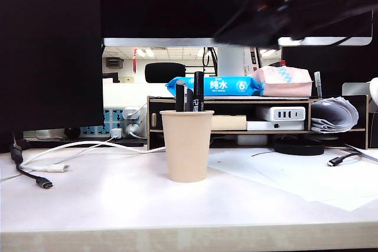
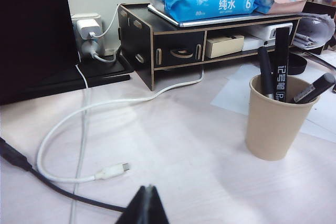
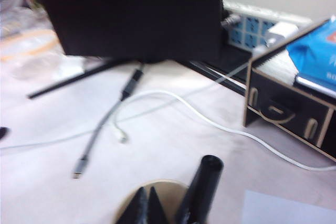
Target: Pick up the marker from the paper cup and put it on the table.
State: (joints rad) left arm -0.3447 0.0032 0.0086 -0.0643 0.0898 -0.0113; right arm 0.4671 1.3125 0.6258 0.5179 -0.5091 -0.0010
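Slim black marker (image 2: 282, 64) is standing in the beige paper cup (image 2: 273, 119) on the white counter (image 2: 184, 150); the closed, empty right pincer (image 3: 147, 205) is hanging above it, left pincer (image 2: 148, 207) likewise closed nearby.

Exterior view sits low at table-edge level, facing the paper cup (image 1: 187, 146) head-on, shelf stand (image 1: 236, 123) behind it. Left wrist view looks down obliquely from well beside the cup (image 2: 274, 118). Right wrist view hovers close above its rim (image 3: 157, 188); all three share cup and stand.
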